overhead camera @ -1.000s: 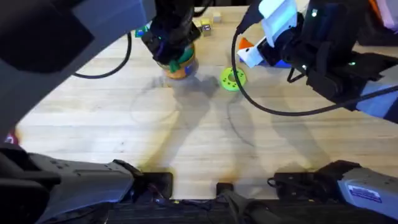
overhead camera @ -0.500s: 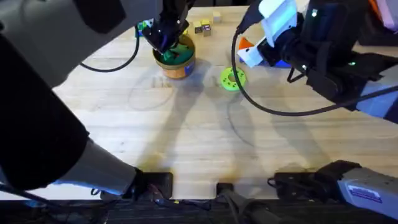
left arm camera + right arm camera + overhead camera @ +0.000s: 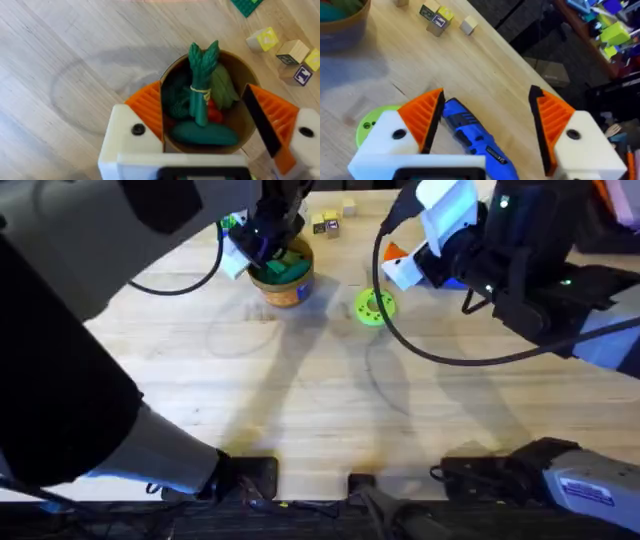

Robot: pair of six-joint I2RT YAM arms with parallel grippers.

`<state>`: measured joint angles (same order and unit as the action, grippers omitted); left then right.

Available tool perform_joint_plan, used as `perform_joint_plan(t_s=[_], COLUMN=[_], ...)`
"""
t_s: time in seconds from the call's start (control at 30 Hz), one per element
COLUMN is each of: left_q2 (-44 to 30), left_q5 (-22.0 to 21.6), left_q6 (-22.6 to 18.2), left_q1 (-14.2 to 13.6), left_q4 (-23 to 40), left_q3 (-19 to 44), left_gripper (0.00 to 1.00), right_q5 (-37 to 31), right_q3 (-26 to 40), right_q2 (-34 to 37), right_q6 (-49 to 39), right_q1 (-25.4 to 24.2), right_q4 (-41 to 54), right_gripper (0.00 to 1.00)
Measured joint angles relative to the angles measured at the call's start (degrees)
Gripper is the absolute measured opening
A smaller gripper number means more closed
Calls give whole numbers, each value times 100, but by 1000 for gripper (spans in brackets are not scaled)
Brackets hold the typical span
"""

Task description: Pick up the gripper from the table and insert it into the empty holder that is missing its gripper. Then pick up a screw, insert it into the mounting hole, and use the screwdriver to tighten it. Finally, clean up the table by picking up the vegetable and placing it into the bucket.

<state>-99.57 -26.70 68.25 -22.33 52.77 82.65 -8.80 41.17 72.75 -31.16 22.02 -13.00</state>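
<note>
The orange-brown bucket stands at the back left of the table. In the left wrist view the dark-green vegetable lies inside the bucket on other green toy vegetables. My left gripper hangs open just above the bucket, holding nothing, with an orange pad on either side of the rim; overhead it is the left gripper. My right gripper is open at the back right, over the blue screwdriver, which lies on the table between its fingers. The loose gripper, the holder and the screw are out of view.
A flat lime-green ring disc lies between the bucket and my right gripper. Small letter blocks and a green plate piece sit near the table's far edge. Black cables arc over the back of the table.
My left gripper has let the vegetable go into the bucket and now stands open, shifted slightly left. The left arm has risen close to the camera. The right arm is still.
</note>
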Motion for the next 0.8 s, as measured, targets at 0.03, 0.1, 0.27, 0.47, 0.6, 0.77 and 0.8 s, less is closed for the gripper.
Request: perform_joint_plan(t_s=[0.03,0.1,0.27,0.47,0.6,0.77,0.8], left_q2=[0,0,197,986,1579,2160,2241], left_q5=[0,0,13,13,144,850,1004], left_q6=[-48,-199,-935,-2089,-3131,-4389,-4568], left_q1=[0,0,0,0,0,0,0], left_q4=[0,15,221,675,1002,1308,1363], left_q3=[0,0,23,88,134,151,151], left_gripper=[955,955,957,959,959,958,959], right_q5=[0,0,0,2,4,2,4], right_q3=[0,0,0,316,997,1914,2083], right_q2=[0,0,-133,-774,-1037,-1209,-1232], right_q6=[106,460,1465,2042,2162,2225,2250], right_q1=[0,0,0,0,0,0,0], right_q4=[24,23,237,1910,3278,4864,5157], right_gripper=[991,991,991,991,991,991,991])
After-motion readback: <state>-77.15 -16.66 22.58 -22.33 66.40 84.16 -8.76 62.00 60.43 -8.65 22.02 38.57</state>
